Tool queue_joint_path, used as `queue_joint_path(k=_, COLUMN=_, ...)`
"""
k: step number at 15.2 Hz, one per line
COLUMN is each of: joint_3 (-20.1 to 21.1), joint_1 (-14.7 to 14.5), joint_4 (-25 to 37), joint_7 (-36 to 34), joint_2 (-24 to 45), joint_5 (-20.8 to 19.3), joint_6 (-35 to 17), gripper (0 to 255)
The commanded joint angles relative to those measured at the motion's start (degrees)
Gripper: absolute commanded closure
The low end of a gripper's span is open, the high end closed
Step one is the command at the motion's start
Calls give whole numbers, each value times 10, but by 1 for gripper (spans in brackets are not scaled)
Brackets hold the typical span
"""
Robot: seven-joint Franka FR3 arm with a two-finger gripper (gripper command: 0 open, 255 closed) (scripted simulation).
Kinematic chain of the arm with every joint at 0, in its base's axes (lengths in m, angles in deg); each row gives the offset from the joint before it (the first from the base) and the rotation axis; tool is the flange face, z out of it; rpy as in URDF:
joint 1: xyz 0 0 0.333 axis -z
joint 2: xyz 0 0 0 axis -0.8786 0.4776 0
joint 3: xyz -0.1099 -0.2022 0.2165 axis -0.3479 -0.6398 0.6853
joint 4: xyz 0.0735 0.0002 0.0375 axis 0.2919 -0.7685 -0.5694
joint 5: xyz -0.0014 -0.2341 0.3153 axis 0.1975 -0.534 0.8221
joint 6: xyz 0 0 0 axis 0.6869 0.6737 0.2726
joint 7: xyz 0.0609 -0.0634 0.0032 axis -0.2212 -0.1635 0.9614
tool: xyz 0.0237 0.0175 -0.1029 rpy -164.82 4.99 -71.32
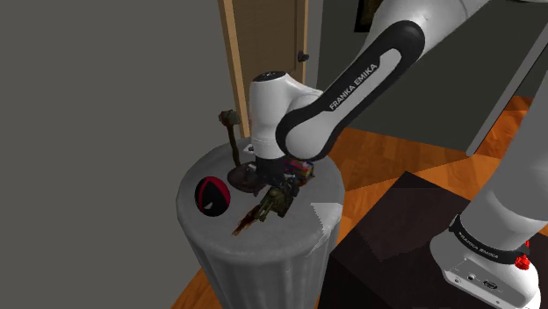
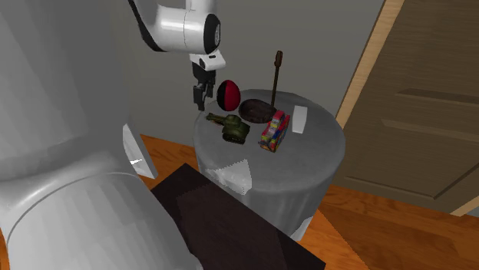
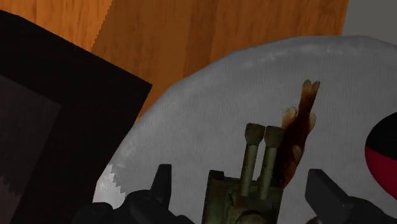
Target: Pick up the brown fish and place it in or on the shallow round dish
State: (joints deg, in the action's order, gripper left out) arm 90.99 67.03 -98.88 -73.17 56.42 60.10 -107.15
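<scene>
The white Franka arm (image 1: pixel 351 83) reaches from its dark box stand (image 1: pixel 404 237) over a round grey table (image 2: pixel 307 165) with a cloth-like drape down its sides. Its black gripper (image 3: pixel 240 173) hangs low over the table's edge on the shoulder view's near side. The fingers (image 3: pixel 162 181) stand wide apart and hold nothing.

Well in from that edge sits the shallow round dark-brown dish (image 2: pixel 257 111), with a slim dark upright rod (image 2: pixel 276 73) rising at its far rim. Just beside the dish, toward the gripper, stands a red-and-black egg-shaped ball (image 2: pixel 228 93). On the dish's other side lie a many-coloured oblong box (image 2: pixel 272 132) and, next to it, a flat white block (image 2: pixel 299 119).

A small olive-green toy tank (image 3: pixel 245 191) sits directly under the open fingers, between them but untouched. Its twin barrels point toward the table's rim.

The brown fish (image 3: pixel 299 127) lies flat on the table just beside the tank's barrels, between the tank and the ball. It is slim, with its long axis running roughly along the barrels. The forked tail points out toward the table's edge, and the other end lies against the tank's side. The fish is off to one side of the gap between the fingers and apart from the dish.
</scene>
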Motion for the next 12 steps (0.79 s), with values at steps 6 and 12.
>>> queue_joint_path(k=6, joint_3=-98, joint_1=-100, joint_4=146, joint_7=-206, joint_2=178, joint_5=-146, joint_6=-7, gripper=0)
queue_joint_path(k=12, joint_3=-166, joint_1=-168, joint_4=287, joint_7=-299, joint_2=301, joint_5=-181, joint_6=12, gripper=0)
